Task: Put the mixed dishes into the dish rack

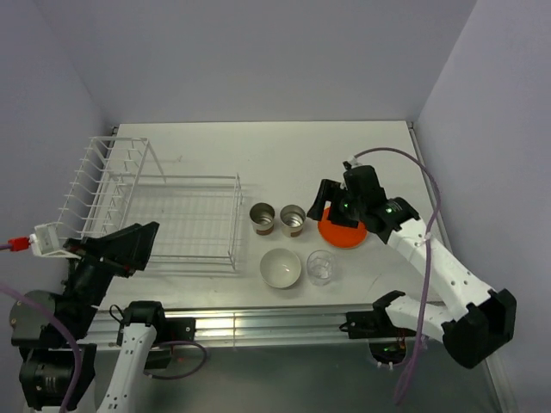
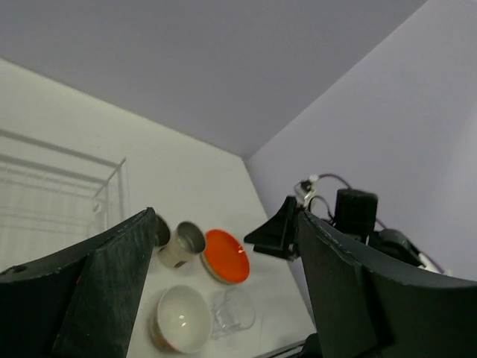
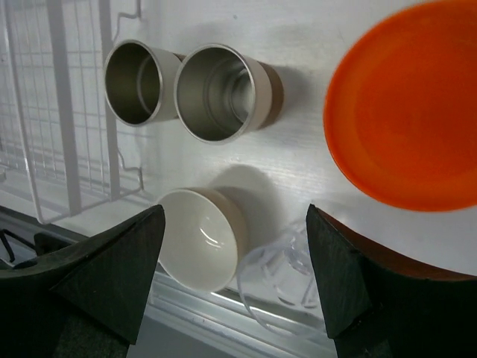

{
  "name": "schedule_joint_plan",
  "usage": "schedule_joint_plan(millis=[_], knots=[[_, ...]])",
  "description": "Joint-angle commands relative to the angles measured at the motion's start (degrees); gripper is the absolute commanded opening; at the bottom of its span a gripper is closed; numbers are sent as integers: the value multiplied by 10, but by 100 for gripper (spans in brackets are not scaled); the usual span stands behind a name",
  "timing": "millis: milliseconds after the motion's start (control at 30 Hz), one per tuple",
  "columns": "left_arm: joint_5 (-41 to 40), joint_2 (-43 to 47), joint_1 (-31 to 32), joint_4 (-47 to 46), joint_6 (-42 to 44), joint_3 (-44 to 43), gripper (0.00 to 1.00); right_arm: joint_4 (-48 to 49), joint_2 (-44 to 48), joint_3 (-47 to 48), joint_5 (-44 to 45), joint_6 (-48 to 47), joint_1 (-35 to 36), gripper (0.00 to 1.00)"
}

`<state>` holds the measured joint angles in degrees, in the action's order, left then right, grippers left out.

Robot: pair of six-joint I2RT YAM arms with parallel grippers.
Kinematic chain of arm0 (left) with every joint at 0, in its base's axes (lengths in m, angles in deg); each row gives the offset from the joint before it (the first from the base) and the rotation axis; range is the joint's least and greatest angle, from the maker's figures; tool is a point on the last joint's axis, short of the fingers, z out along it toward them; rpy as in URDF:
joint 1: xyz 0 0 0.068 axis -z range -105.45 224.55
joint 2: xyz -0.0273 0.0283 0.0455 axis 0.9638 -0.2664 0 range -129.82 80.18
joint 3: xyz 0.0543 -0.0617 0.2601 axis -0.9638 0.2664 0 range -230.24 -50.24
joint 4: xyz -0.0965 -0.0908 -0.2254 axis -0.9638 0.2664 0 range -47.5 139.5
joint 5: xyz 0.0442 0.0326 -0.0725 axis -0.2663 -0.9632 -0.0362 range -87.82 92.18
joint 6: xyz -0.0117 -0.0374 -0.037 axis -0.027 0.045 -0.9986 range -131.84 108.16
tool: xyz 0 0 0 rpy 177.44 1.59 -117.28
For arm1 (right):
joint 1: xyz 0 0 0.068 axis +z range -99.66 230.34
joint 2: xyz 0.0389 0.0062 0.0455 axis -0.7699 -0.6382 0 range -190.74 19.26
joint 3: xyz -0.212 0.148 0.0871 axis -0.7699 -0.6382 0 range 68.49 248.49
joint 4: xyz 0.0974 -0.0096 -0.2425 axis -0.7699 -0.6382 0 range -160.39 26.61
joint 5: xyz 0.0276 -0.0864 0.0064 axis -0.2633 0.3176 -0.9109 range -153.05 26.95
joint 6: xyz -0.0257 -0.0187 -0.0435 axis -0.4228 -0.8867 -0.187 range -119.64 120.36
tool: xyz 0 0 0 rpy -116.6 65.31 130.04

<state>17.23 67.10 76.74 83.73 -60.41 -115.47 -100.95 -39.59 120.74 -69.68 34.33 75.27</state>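
Observation:
The white wire dish rack (image 1: 185,215) stands at the left and holds nothing. Two tan cups (image 1: 262,218) (image 1: 293,220) stand side by side to its right. The cream-white bowl (image 1: 281,268) and the clear glass (image 1: 321,267) sit in front of them. The orange plate (image 1: 349,236) lies at the right, partly under my right gripper (image 1: 334,209), which hovers open and empty above its left edge. The right wrist view shows the plate (image 3: 410,112), bowl (image 3: 201,239) and glass (image 3: 287,272). My left gripper (image 1: 129,245) is open and empty over the rack's near left corner. The cream shallow dish is out of view.
The rack's tall plate slots (image 1: 99,185) rise at its far left. A metal rail (image 1: 258,323) runs along the table's near edge. Walls close in the back and the right side. The left wrist view shows the cups (image 2: 181,245), plate (image 2: 226,256) and the right gripper (image 2: 279,231).

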Motion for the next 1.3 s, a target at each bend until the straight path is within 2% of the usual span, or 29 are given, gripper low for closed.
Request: schedule_joint_plan(millis=[0,200,300,467,633,800,833,867,933,1100,1200,1267], knots=[[27,-36,-8,53,48,0,81,43,-66,59,52,-3,31,83],[130,-84,-20,56,68,41,75,36,-188,120,93,-9,56,77],[143,-97,-47,71,93,38,76,46,-225,130,100,-8,65,74],[146,-111,-49,80,103,16,77,59,-275,137,109,-5,75,66],[179,-125,-54,38,80,22,76,71,-326,145,119,0,83,56],[205,-165,-56,17,89,13,78,69,-360,166,130,-5,86,38],[212,-173,-56,10,89,12,79,69,-362,167,131,-5,86,34],[220,-180,-55,4,86,11,80,67,-365,173,131,-6,86,19],[232,-200,-55,-9,86,5,81,57,-360,177,146,-3,87,1],[275,-243,-55,-53,83,5,85,29,-276,167,172,0,87,0],[321,-259,-48,-115,63,30,89,12,-211,162,174,2,86,0],[348,-264,-35,-181,38,52,92,11,-176,158,144,6,86,0]])
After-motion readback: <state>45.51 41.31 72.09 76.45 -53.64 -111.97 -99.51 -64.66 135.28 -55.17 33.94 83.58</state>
